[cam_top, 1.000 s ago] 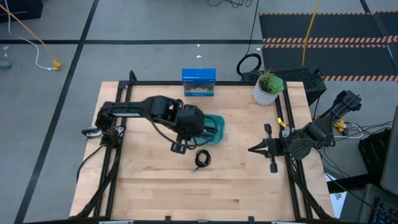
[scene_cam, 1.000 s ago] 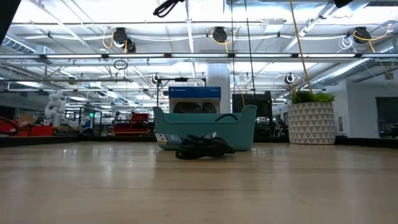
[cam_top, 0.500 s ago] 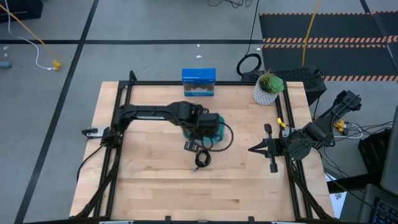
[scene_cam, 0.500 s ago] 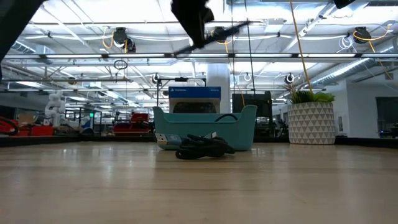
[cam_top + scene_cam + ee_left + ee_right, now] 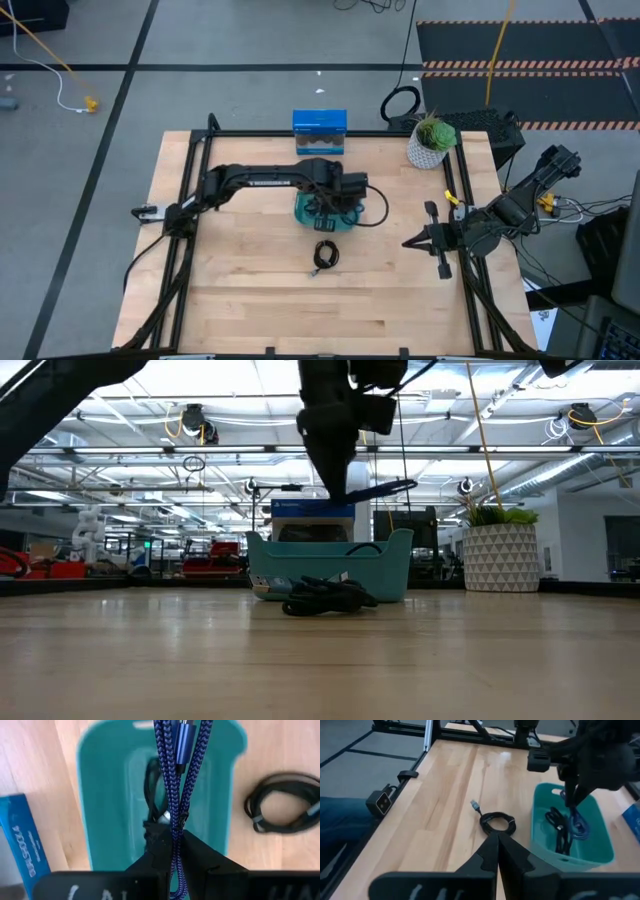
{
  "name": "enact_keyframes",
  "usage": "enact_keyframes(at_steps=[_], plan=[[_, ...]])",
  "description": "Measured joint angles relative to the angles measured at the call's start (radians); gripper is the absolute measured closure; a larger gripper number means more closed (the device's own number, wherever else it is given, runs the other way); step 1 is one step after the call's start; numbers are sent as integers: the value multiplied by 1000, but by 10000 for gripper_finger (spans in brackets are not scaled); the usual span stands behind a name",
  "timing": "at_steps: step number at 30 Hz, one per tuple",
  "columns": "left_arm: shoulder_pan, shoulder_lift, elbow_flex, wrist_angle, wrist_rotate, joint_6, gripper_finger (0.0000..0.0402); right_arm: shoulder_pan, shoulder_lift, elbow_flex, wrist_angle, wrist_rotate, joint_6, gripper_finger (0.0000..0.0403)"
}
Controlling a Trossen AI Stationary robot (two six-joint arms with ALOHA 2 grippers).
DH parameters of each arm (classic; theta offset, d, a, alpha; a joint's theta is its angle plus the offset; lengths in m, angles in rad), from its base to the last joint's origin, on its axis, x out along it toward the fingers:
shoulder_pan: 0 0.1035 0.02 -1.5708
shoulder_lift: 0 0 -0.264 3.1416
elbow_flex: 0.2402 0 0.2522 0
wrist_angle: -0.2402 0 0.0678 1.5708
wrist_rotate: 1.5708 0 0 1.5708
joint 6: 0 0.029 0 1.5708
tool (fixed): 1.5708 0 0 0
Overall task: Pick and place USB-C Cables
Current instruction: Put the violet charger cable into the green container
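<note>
My left gripper hangs over the teal bin, shut on the blue-purple braided cable. In the low view it stands above the bin's rim. An elongated black cable lies on the bin's floor. The round coiled black cable lies flat on the wood just near of the bin, also in the low view. My right gripper waits shut at the table's right side, fingers pointing left. My left gripper pinches the blue-purple cable bundle between its two fingers, several strands together, coming from above and pointing down. The bundle, with its blue plug, reaches past the fingertips over the bin's inside. In the low view it is clear above the rim.
A blue box stands at the far edge behind the bin. A white pot with a green plant sits at the far right corner. A large black ring of cable lies beyond the far edge. Bare wood spreads near and left.
My left arm has carried the blue-purple cable from the near left of the bin toward the right and far edge, until it is over the bin, and has come down into the low view. Its grip stays shut. The coiled black cable has not moved.
</note>
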Motion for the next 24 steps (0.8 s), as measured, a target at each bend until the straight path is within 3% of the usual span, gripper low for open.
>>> enact_keyframes(at_steps=[9,19,24], plan=[[1,0,-25,62,1,-3,371,2,-2,0,-55,-3,92,403],[1,0,-204,174,-13,-29,371,2,-2,0,-102,-1,154,403],[6,0,-228,178,-64,-56,371,2,-2,0,-102,0,144,403]])
